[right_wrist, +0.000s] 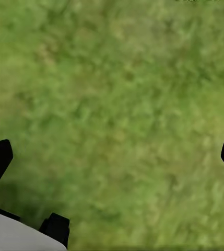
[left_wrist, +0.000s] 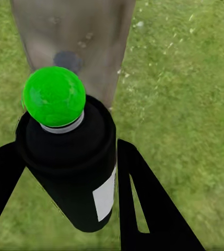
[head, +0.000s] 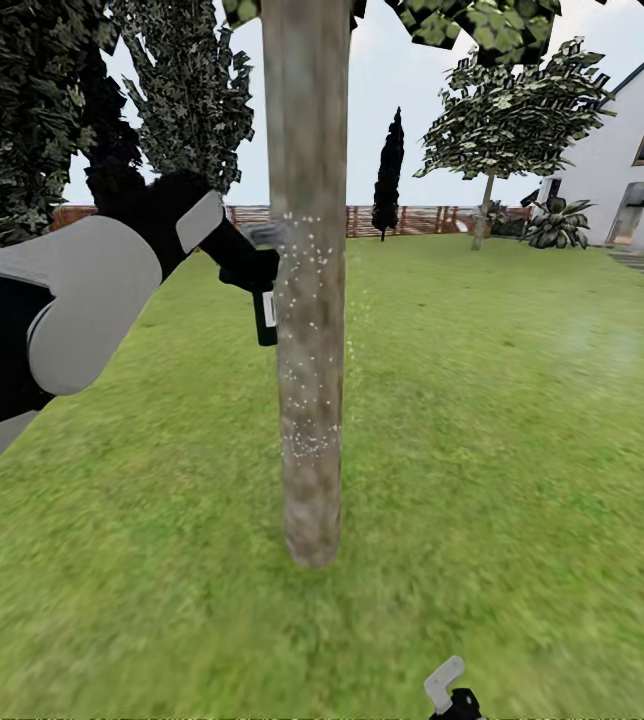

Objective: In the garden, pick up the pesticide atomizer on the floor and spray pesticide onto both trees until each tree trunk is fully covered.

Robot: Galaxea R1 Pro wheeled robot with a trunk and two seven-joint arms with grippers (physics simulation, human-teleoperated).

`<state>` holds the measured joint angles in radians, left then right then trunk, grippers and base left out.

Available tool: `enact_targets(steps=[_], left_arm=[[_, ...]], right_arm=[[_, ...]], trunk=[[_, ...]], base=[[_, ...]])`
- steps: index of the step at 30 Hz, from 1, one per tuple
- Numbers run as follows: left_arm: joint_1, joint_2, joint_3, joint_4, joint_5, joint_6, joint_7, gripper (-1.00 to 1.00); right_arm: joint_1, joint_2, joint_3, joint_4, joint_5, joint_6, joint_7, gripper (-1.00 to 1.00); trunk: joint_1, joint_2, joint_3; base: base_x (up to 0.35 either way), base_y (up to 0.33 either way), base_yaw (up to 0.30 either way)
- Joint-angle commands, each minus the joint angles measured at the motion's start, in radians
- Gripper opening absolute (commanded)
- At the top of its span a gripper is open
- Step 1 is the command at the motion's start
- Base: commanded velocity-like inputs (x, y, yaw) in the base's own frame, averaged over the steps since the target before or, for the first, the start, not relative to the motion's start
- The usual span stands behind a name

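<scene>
My left gripper [left_wrist: 65, 193] pinches the small, light, rigid black pesticide atomizer [left_wrist: 72, 167] mid-body beside the speckled grey-brown tree trunk [head: 307, 300]; my right gripper [right_wrist: 112, 157] hangs spread over grass.

Even, bright daylight is seen across the head view, with a pale overcast sky [head: 562, 60] at the upper right and no hard cast shadows on the lawn [head: 522, 420]. The grass is rendered smeared and soft, most strongly along the lower edge. White specks on the tree trunk [head: 307, 330] stay crisp. In the left wrist view a blurred dark patch is shown on the trunk above a saturated green cap [left_wrist: 54, 97]. The right wrist view's grass [right_wrist: 117, 104] is blurred throughout, darker at lower left.
</scene>
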<state>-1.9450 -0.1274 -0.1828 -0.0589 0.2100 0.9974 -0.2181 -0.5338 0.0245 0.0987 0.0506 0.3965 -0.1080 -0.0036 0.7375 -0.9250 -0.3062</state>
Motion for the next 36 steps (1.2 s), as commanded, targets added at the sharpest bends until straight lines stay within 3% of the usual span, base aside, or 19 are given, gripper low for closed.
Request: enact_targets(steps=[1,6,9,12,13,15,18,20,23,26,29,34,36], left_arm=[[0.0,0.0,0.0,0.006,0.0,0.0,0.0,-1.0],[0.002,0.003,0.001,0.026,0.0,-0.006,0.004,-1.0],[0.024,0.003,0.001,0.028,0.0,-0.053,0.005,-1.0],[0.134,0.003,0.001,0.028,0.0,-0.195,0.008,-1.0],[0.157,0.005,0.001,0.028,0.0,-0.214,0.008,-1.0],[0.204,0.025,0.002,0.028,0.001,-0.26,0.007,-1.0],[0.323,0.075,0.002,0.028,0.002,-0.364,0.005,-1.0],[0.365,0.083,0.002,0.028,0.002,-0.412,0.005,-1.0],[0.417,0.087,0.002,0.029,0.003,-0.441,0.004,-1.0],[0.472,0.087,0.002,0.03,0.004,-0.531,0.003,-1.0],[0.623,0.088,0.002,0.03,0.005,-0.716,0.002,-1.0],[0.84,0.083,0.002,0.031,0.006,-0.923,0.002,-1.0],[0.894,0.082,0.002,0.031,0.006,-0.979,0.002,-1.0]], right_arm=[[0.0,0.0,0.0,0.0,0.0,-0.001,0.0,1.0],[0.0,0.0,0.0,0.0,-0.001,-0.002,0.0,1.0],[0.0,0.0,-0.001,0.0,-0.001,-0.002,0.001,1.0],[0.0,0.0,-0.001,0.0,-0.001,-0.002,0.001,1.0],[0.0,0.0,-0.001,0.0,-0.001,-0.002,0.001,1.0],[0.0,0.0,-0.001,0.0,-0.001,-0.004,0.001,1.0],[0.0,0.0,-0.001,0.0,0.0,-0.006,0.001,1.0],[0.0,0.0,-0.001,0.0,0.0,-0.006,0.001,1.0],[0.0,0.0,-0.001,0.0,0.001,-0.007,0.001,1.0],[0.0,0.0,-0.001,0.0,0.001,-0.007,0.001,1.0],[0.0,0.0,-0.001,0.0,0.001,-0.007,0.001,1.0],[0.0,-0.001,0.0,-0.005,0.001,-0.012,-0.003,1.0],[0.0,-0.002,0.001,-0.003,0.001,-0.013,-0.004,1.0]], trunk=[[0.0,0.0,0.0],[0.0,0.0,0.0],[0.0,0.0,0.0],[0.0,0.0,0.0],[0.0,0.0,0.0],[0.0,0.0,0.0],[0.0,0.0,0.0],[0.0,0.0,0.0],[0.0,0.0,0.0],[0.0,0.0,0.0],[0.0,0.0,0.0],[0.0,0.0,0.0],[0.0,0.0,0.0]], base=[[-0.032,0.027,0.0],[-0.082,0.118,0.0],[-0.01,0.014,0.0],[-0.001,0.002,0.0],[0.0,0.0,0.0],[0.0,0.0,0.0],[0.0,0.0,0.0],[0.0,0.0,0.0],[0.0,0.0,0.0],[0.0,0.0,0.0],[0.0,0.0,0.0],[0.0,0.0,0.0],[0.0,0.0,0.0]])
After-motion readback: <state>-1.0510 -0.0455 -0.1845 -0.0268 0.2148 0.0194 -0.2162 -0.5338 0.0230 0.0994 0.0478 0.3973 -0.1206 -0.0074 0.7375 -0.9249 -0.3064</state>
